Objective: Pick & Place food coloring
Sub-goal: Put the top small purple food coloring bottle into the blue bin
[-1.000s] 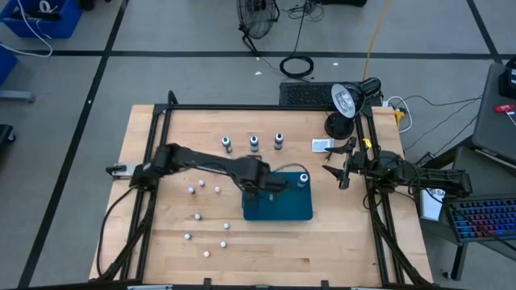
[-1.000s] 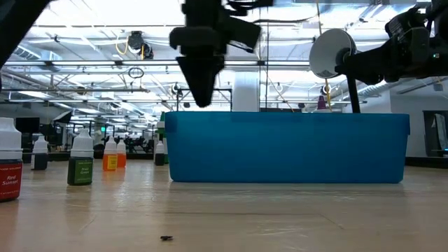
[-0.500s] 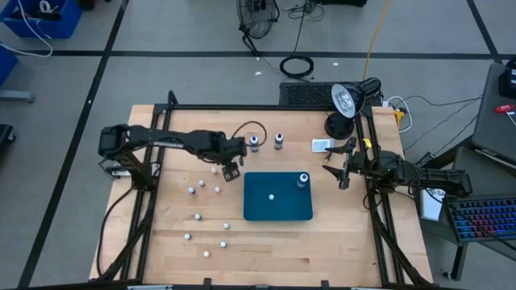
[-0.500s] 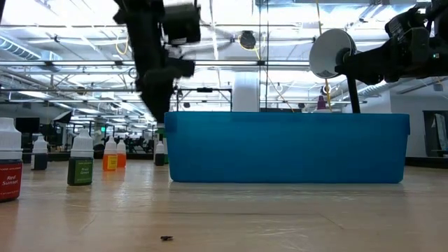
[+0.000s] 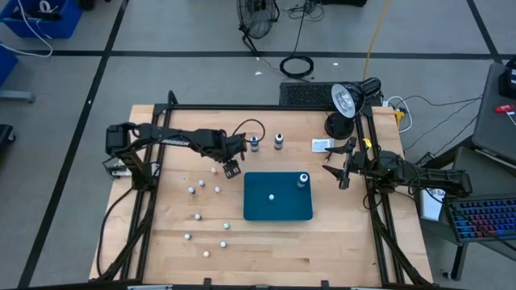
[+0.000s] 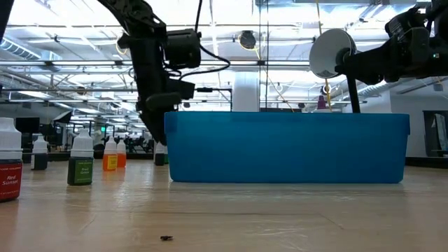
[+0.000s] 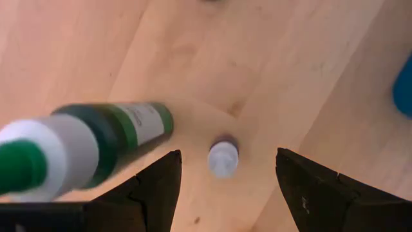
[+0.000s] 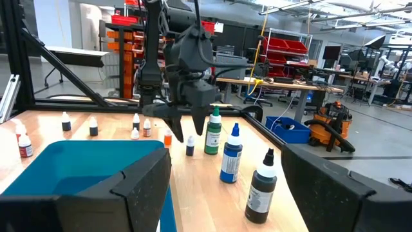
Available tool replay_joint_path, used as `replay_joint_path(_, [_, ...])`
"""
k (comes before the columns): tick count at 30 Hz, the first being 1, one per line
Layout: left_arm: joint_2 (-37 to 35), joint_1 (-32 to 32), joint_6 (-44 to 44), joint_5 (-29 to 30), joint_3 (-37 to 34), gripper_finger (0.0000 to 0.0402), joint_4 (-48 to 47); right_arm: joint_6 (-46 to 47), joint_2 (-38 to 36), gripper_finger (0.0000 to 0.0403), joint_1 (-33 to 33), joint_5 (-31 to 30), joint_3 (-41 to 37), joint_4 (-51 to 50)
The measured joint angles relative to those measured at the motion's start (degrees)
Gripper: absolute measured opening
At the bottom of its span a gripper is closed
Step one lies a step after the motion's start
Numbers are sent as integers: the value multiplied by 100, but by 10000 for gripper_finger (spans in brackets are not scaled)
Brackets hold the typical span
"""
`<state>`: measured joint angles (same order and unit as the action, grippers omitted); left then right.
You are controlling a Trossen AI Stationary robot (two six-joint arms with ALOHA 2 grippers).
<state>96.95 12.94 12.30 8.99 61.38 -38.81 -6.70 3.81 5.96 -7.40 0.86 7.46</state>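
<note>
Left gripper (image 5: 232, 168) spread, empty, hanging just off the blue bin (image 5: 277, 211)'s far-left corner; green bottle (image 8: 213, 131) right beside it; blue bottle (image 5: 254, 143) and dark bottle (image 5: 279, 142) in a row beyond the bin's far side; one bottle (image 5: 303, 180) inside the bin's far-right corner; right gripper (image 5: 342, 170) parked off the bin's right side, fingers spread.

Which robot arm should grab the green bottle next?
The left, probably. Its claw hangs open right beside the green bottle in the row behind the blue bin. The right claw waits at the table's right edge, farther off.
</note>
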Motion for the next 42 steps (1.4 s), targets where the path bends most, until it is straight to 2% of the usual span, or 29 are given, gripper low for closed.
replay_joint_path(14, [677, -1, 43, 47, -15, 253, 216, 0, 24, 281, 0, -4, 0, 11])
replay_joint_path(27, [532, 1, 17, -37, -15, 246, 28, 2, 42, 283, 0, -2, 0, 4])
replay_joint_path(30, [530, 1, 17, -35, -15, 218, -26, 0, 43, 283, 0, -2, -2, 2])
replay_joint_path(38, [530, 5, -18, -148, -15, 106, -6, 0, 42, 283, 0, -2, -2, 2])
replay_joint_path(42, [530, 5, -130, -218, -12, 62, 4, 0, 42, 282, 0, -2, 0, 2])
